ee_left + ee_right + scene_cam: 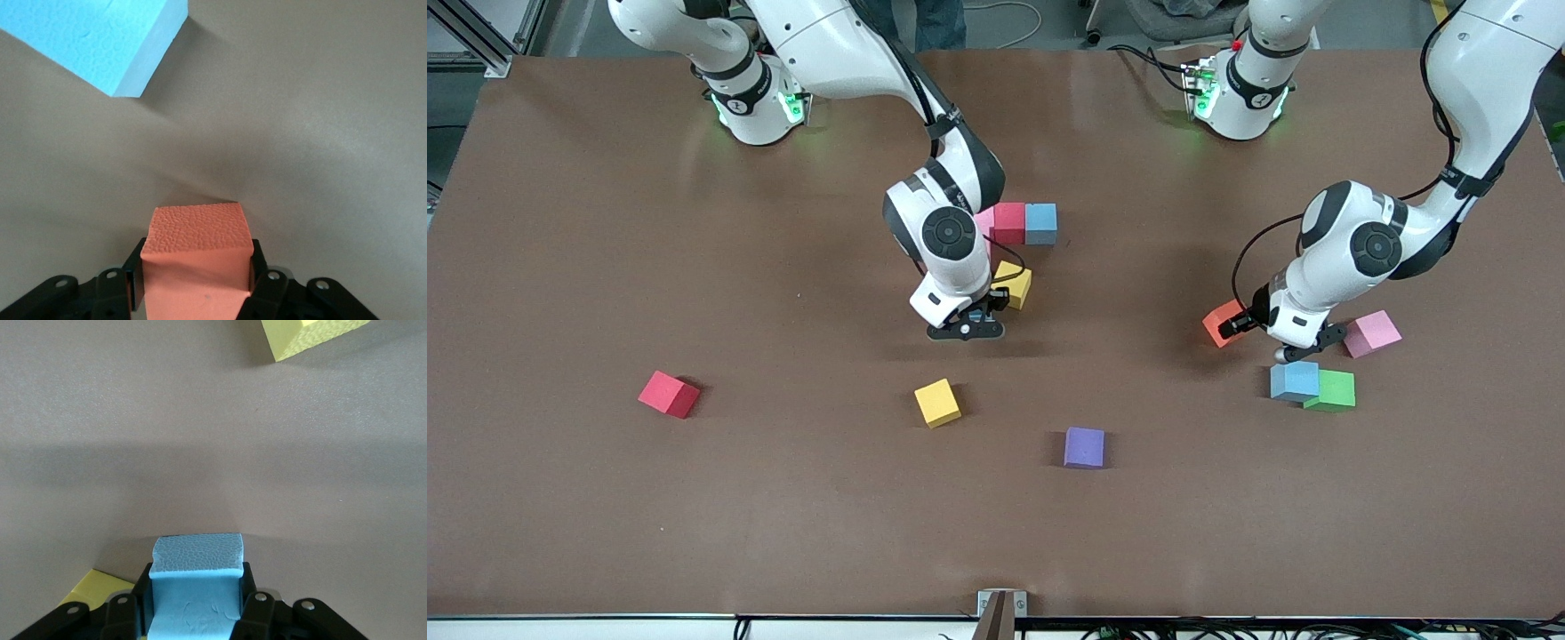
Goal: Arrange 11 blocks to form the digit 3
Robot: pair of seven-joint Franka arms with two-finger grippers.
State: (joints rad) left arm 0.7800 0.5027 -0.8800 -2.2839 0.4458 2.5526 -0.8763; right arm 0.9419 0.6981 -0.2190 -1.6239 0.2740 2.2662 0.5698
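Between the left gripper's [197,283] jaws an orange block [197,257] is pinched, beside a light blue block [1295,380] touching a green one [1334,389]. The right gripper [193,603] pinches a second blue block [195,587] near the pink-red-blue row [1018,222] with its yellow block [1014,283] on the desk [605,267].

Three-block row [1018,222] sits mid-table, blocks touching side by side. One block [1014,284] lies just nearer the camera than the row. Right gripper [967,331] is just beside it, holding right-held block [195,587]. Left gripper [1232,324] holds left-held block [197,247] toward the left arm's end. Touching pair [1314,385] lies nearer the camera there, with lone block [1372,333] beside the gripper. Three loose blocks [937,402] are spread well apart, nearest the camera.
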